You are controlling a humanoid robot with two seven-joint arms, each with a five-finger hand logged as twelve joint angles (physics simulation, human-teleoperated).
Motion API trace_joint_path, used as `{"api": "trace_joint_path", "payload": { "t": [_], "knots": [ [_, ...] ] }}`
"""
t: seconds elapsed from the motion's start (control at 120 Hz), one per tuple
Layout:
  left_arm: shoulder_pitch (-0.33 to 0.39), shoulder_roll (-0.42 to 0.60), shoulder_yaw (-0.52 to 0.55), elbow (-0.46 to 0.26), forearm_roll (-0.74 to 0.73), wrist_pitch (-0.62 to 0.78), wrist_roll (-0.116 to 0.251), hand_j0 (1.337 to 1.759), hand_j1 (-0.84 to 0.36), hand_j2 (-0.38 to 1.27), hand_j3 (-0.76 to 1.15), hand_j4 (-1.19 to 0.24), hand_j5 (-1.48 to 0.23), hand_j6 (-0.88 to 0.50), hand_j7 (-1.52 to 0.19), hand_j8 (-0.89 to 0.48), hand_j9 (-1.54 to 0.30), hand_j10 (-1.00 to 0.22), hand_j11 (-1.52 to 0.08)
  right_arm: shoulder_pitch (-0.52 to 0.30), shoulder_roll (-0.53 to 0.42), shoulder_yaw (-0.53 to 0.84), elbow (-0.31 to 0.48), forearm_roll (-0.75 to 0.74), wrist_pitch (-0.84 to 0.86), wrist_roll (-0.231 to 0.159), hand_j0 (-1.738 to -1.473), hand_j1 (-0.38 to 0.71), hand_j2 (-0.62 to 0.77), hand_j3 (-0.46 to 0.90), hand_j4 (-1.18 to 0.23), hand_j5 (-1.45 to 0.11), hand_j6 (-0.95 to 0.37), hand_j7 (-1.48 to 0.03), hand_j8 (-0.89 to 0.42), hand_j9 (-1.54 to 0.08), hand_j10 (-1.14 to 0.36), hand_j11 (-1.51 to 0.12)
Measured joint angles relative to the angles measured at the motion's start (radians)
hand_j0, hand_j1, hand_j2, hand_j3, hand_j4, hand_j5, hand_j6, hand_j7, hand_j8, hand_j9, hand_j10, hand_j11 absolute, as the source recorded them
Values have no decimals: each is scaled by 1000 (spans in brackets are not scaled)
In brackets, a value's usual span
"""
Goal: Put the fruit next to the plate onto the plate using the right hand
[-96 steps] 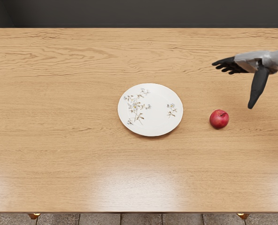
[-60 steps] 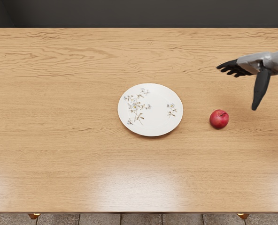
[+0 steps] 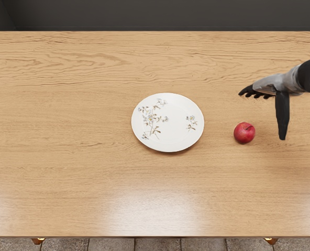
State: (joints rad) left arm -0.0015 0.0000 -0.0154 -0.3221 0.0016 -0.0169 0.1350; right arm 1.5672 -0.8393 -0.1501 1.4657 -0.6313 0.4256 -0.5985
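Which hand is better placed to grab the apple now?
Right. The right hand is open and close to the apple, which lies right of the plate, on that arm's side. No other arm is in view.

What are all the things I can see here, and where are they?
table: one, light wood, fills most of the view
plate: one, white with small flower prints, middle of the table
apple: one, red, on the table to the right of the plate, not touching it
right hand: one, grey and black, open and holding nothing, over the table just beyond the apple, its arm coming in from the right edge
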Motion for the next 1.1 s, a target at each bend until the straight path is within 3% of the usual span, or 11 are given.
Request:
{"api": "trace_joint_path", "payload": {
  "t": [0.192, 0.375, 0.7, 1.1],
  "knots": [
    [0, 0, 0, 0, 0, 0, 0, 1658, 349, 0, 0, 0, 0, 0, 0, 0, 0, 0, 0, -15, 7, -7, 100, -26, -176, -10, -1658, -324, -4, 0, -26, -29, -27, -28, -26, -29, -25, -29],
    [0, 0, 0, 0, 0, 0, 0, 1658, 349, 0, 0, 0, 0, 0, 0, 0, 0, 0, 0, -107, 18, -8, 144, -107, -338, -12, -1658, -322, -4, 0, -27, -31, -29, -30, -28, -31, -27, -31],
    [0, 0, 0, 0, 0, 0, 0, 1658, 349, 0, 0, 0, 0, 0, 0, 0, 0, 0, 0, -211, 90, -9, 123, -148, -432, -12, -1658, -291, -9, 0, -54, -65, -56, -65, -54, -65, -53, -65],
    [0, 0, 0, 0, 0, 0, 0, 1658, 349, 0, 0, 0, 0, 0, 0, 0, 0, 0, 0, -235, 113, -11, 90, -199, -460, -12, -1658, -158, -30, 0, -165, -210, -166, -209, -165, -210, -164, -209]
  ]
}}
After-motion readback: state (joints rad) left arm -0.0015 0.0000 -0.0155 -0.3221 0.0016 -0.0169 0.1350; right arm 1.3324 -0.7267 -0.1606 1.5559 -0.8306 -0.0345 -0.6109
